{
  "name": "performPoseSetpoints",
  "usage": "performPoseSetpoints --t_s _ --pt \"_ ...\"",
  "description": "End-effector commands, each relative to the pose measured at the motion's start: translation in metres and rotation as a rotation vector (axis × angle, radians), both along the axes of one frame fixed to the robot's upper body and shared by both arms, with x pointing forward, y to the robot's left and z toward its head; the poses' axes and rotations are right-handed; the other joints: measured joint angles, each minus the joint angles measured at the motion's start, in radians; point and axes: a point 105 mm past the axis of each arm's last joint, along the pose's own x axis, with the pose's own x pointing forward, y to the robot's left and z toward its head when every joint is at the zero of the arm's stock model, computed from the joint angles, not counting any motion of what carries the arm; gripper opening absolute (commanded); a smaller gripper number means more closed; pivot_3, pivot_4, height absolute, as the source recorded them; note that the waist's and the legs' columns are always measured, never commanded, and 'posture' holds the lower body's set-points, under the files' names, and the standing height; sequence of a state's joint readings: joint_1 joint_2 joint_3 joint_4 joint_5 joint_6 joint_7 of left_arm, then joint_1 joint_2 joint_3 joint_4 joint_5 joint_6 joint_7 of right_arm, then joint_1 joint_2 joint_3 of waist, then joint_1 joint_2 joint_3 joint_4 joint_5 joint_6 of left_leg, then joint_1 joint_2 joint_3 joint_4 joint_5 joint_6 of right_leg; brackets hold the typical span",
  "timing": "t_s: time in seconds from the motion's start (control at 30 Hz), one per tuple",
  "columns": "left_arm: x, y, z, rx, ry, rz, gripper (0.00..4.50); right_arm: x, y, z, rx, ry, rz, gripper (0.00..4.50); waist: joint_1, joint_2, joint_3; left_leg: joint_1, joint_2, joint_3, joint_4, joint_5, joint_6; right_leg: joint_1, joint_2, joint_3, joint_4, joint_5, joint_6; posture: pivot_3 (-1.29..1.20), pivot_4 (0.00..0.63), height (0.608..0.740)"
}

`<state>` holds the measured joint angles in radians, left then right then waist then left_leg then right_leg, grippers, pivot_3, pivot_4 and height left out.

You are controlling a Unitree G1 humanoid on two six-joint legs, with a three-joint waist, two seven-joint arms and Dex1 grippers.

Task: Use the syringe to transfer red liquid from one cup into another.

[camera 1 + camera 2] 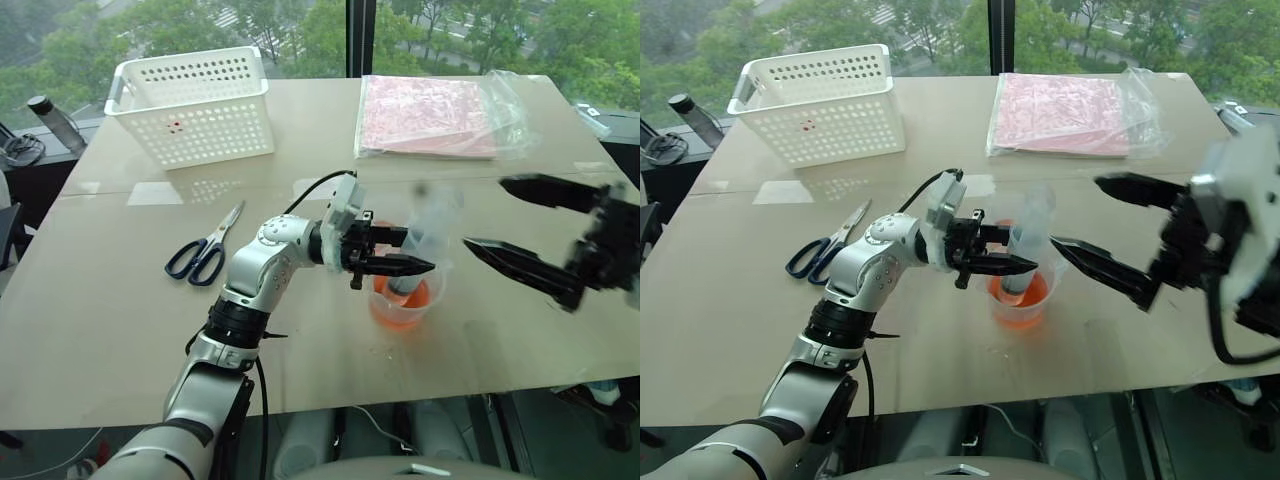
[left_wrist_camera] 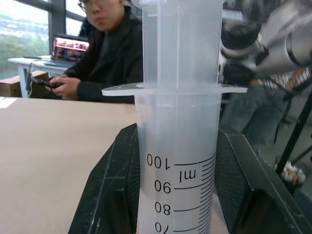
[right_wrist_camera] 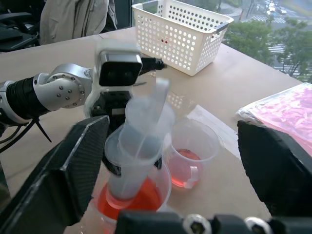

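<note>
I had the left gripper (image 1: 398, 252) clamped on the syringe (image 1: 428, 240), its black fingers (image 2: 109, 195) pinching either side of the graduated barrel just below the flange, barrel near upright, leaning slightly. Syringe tip sat down in the red liquid (image 3: 127, 199) inside the larger beaker (image 1: 404, 297), so the beaker was my reference: the smaller cup (image 3: 191, 153) stood touching or just beside the beaker on its far side, and it also held a shallow red pool. The right gripper (image 1: 512, 222) hung off the beaker's right side, jaws spread wide and holding nothing, clear of the plunger (image 3: 155, 105). Plunger stuck up above the barrel; the barrel held a little red at the bottom as far as I could read it. My take: this was the draw step, already done. Next move called for the left gripper to lift the syringe out of the beaker and towards the smaller cup while the open right gripper backed away. Risk: an off-axis lift tipping the beaker. Scissors (image 1: 205, 247) and white basket (image 1: 190, 104) sat well left of the beaker, pink bag (image 1: 430, 115) behind it.
</note>
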<state>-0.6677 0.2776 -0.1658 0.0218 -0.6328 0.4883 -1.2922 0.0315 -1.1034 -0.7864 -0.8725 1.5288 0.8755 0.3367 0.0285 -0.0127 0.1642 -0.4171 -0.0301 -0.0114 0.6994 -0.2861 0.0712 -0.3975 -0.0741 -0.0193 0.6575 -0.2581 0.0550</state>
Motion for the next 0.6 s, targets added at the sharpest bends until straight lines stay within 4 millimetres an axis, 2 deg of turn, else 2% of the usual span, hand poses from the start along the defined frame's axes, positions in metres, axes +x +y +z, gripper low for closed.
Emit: performPoseSetpoints --t_s 0.03,0.17,0.33,0.47,0.6 --pt "0.000 0.002 0.047 -0.126 -0.025 0.012 1.46 -0.021 -0.014 -0.003 -0.052 -0.076 -0.044 4.36 0.009 0.000 0.000 0.000 0.000 0.000 0.000 0.000 0.000 0.000 0.000 0.000 0.000 0.000 0.000 0.00 0.150 0.740" --pt "0.007 0.005 0.071 -0.178 -0.010 0.032 1.46 -0.028 -0.025 -0.020 -0.066 -0.064 -0.100 4.36 0.005 0.001 -0.001 0.003 0.000 0.001 0.000 -0.001 0.002 0.002 0.002 0.002 0.001 0.001 0.002 0.00 0.150 0.740" --pt "0.020 0.006 0.090 -0.229 0.002 0.074 1.46 -0.030 -0.024 -0.028 -0.035 -0.073 -0.092 4.36 -0.001 0.001 0.000 0.004 0.000 0.002 0.000 -0.001 0.002 0.002 0.004 0.004 0.002 0.001 0.003 0.00 0.150 0.740" --pt "0.044 0.004 0.110 -0.283 -0.032 0.178 1.46 -0.030 -0.022 -0.032 -0.023 -0.085 -0.086 4.36 -0.002 0.000 0.000 0.004 0.000 0.001 0.001 0.000 0.001 0.002 0.004 0.003 0.003 0.001 0.003 0.00 0.150 0.740" --pt "0.071 -0.002 0.114 -0.273 -0.129 0.304 1.46 -0.022 -0.026 -0.034 -0.027 -0.107 -0.101 4.36 -0.005 0.000 0.000 0.004 -0.002 0.002 0.001 0.002 -0.002 0.002 0.006 0.004 0.002 0.001 0.003 0.00 0.150 0.740"
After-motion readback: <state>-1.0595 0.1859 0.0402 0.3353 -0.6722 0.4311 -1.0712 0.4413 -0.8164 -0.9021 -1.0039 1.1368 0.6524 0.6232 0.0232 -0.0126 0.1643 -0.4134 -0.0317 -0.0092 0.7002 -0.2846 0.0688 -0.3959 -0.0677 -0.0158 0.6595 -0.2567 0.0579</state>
